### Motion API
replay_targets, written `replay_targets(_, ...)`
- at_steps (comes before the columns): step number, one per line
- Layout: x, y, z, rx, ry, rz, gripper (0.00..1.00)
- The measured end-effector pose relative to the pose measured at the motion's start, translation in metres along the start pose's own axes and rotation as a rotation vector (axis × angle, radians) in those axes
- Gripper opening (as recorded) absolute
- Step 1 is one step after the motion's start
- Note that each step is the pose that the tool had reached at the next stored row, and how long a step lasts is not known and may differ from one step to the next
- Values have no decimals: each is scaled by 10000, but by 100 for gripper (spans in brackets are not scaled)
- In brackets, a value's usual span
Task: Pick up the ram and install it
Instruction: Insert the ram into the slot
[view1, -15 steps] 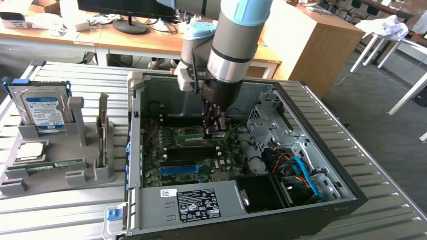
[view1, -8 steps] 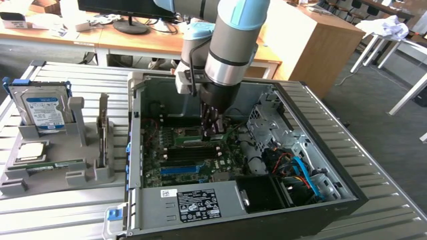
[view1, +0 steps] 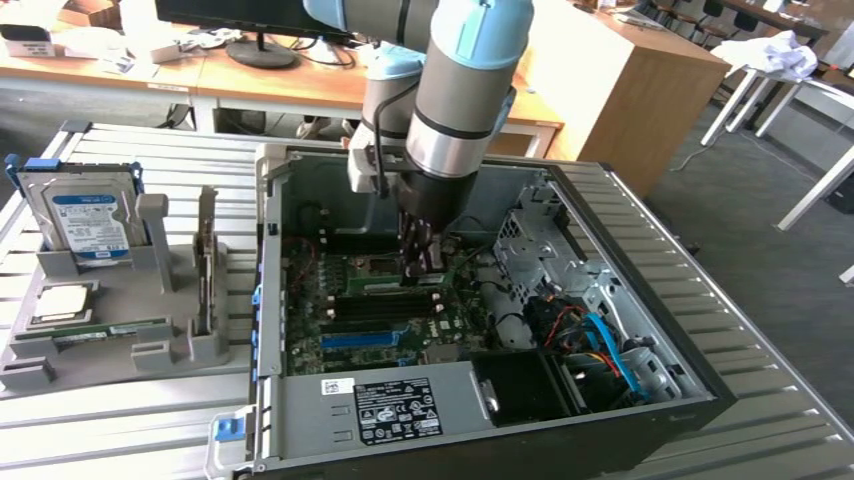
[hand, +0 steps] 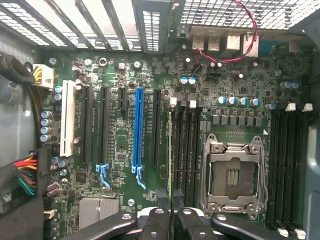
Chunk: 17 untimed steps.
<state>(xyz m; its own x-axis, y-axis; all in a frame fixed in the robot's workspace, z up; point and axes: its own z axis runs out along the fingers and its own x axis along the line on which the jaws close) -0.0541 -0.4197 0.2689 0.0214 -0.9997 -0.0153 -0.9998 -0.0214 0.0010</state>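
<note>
Gripper (hand: 170, 212) closed on the ram (hand: 170, 150), edge-on over the motherboard (hand: 120, 145) slots.

Seen from the wrist, the fingers (hand: 155, 225) pinch the thin green stick at its upper edge, and it hangs straight down beside the row of dark memory slots (hand: 185, 150), next to the open processor socket (hand: 233, 175). In the exterior view the arm (view1: 461, 110) reaches down into the open computer case (view1: 587, 300), with the gripper low over the board. The ram looks light, stiff and thin, likely fragile at its chips and contact edge, so a hold on the long top edge, near the middle, seems safest. A hard drive (view1: 88, 222) stands in the grey holder (view1: 127, 345) at the exterior view's left.
</note>
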Motion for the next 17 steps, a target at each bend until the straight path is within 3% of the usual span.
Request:
replay_targets(12,1,9,68,11,4,725,13)
replay_targets(17,1,11,101,12,5,796,13)
